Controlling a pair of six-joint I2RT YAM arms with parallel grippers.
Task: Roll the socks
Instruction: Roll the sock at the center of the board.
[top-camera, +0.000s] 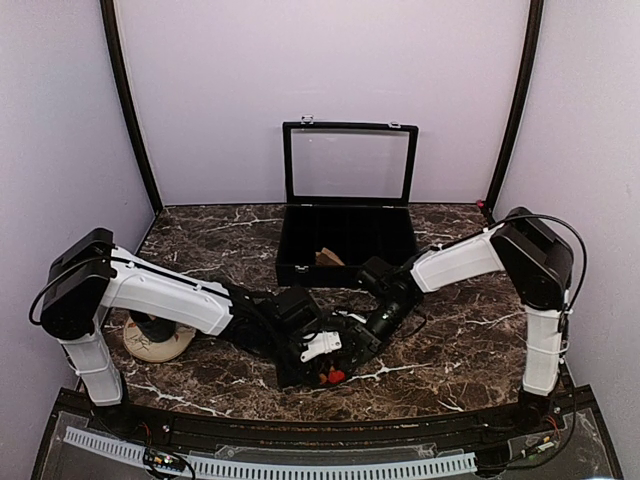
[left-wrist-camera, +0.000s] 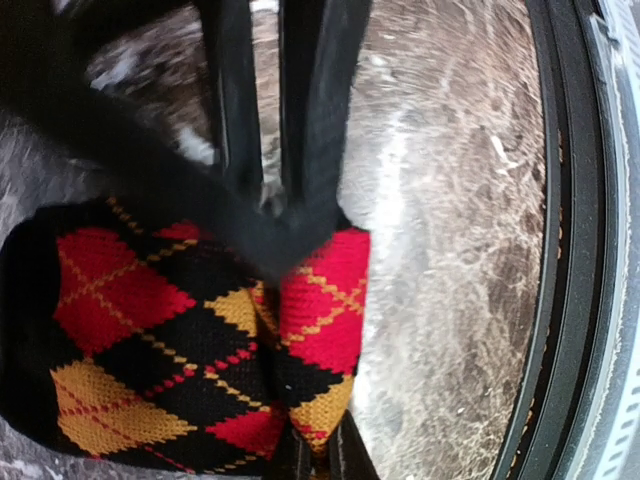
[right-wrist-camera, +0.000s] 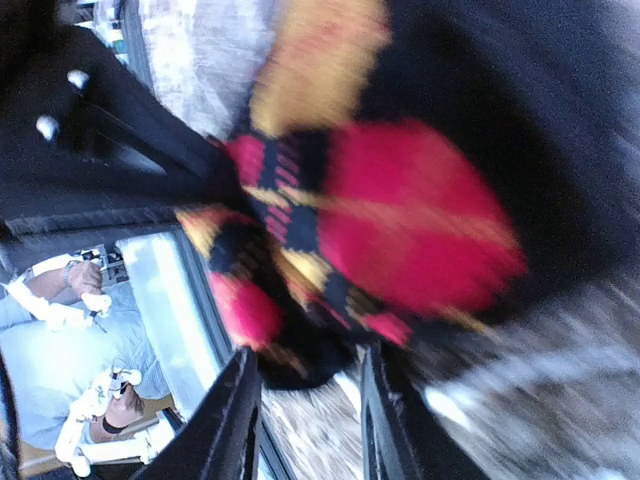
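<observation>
argyle sock (top-camera: 335, 377) lies bunched just in front of the black case (top-camera: 347, 235) — left gripper (left-wrist-camera: 272, 190) pinching it, right gripper (right-wrist-camera: 305, 360) spread. best to pinch firmly, tuck loose fabric tight — no slack.

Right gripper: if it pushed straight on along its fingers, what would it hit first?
The argyle sock. In the right wrist view it bunches directly ahead of the right gripper, its edge about at the parted fingertips, so contact would likely come almost at once; blur leaves the gap unclear.
</observation>
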